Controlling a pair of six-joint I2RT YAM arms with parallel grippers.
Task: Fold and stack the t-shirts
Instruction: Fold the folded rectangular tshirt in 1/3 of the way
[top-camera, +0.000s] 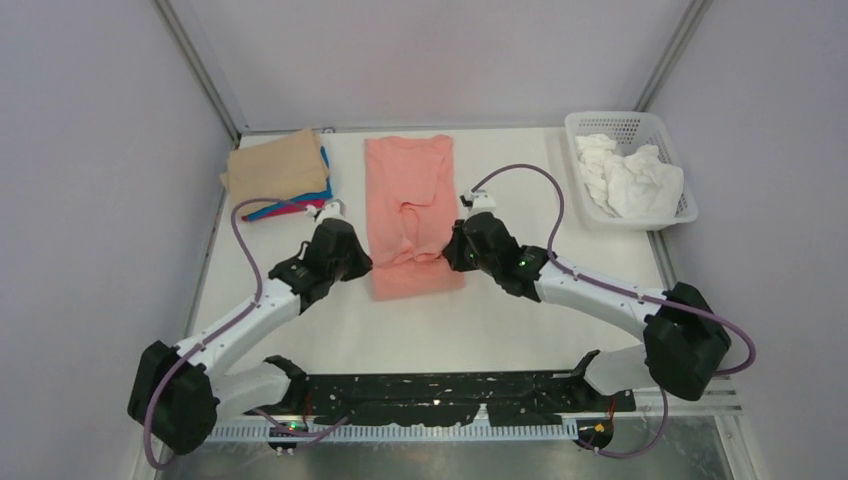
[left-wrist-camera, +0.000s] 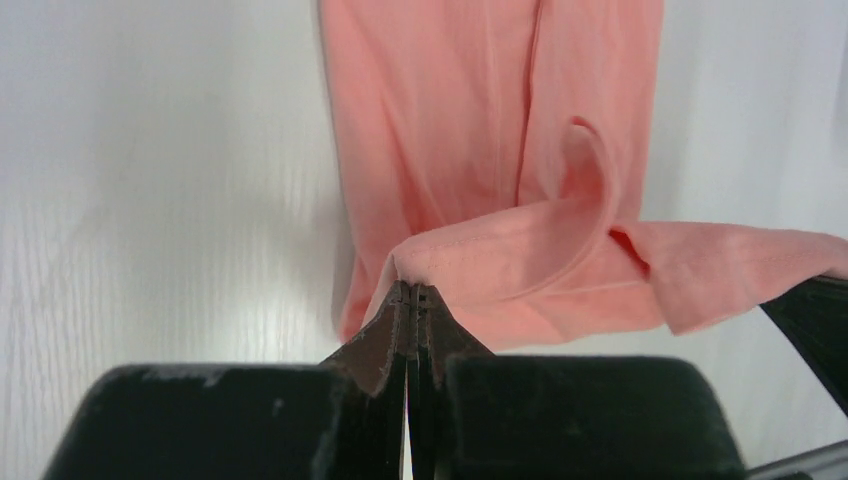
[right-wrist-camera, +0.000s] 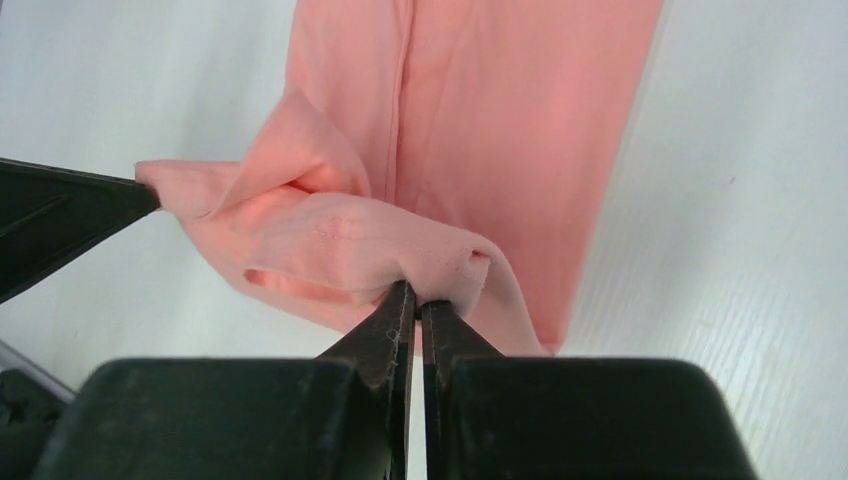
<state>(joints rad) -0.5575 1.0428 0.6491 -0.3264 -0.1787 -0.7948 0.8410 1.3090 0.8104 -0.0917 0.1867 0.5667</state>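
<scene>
Pink shirt (top-camera: 410, 190) lies left of basket (top-camera: 603, 121) as a long strip. Its long axis runs near-to-far from the arm bases, and its near end is lifted and bunched. Farther left of basket, a folded tan shirt (top-camera: 275, 165) tops the blue (top-camera: 325, 180) and magenta (top-camera: 305, 206) ones. Left gripper (left-wrist-camera: 412, 292) and right gripper (right-wrist-camera: 415, 290) each have fingers pressed together, pinching a near corner of the pink shirt.

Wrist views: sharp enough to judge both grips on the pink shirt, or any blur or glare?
Left wrist: left hand tips and pink shirt hem crisp, its black body below blurred; table bright, not blown out. Right wrist: right hand tips and stitching sharp, its near body soft. Top external: even light, faint shadows.
</scene>
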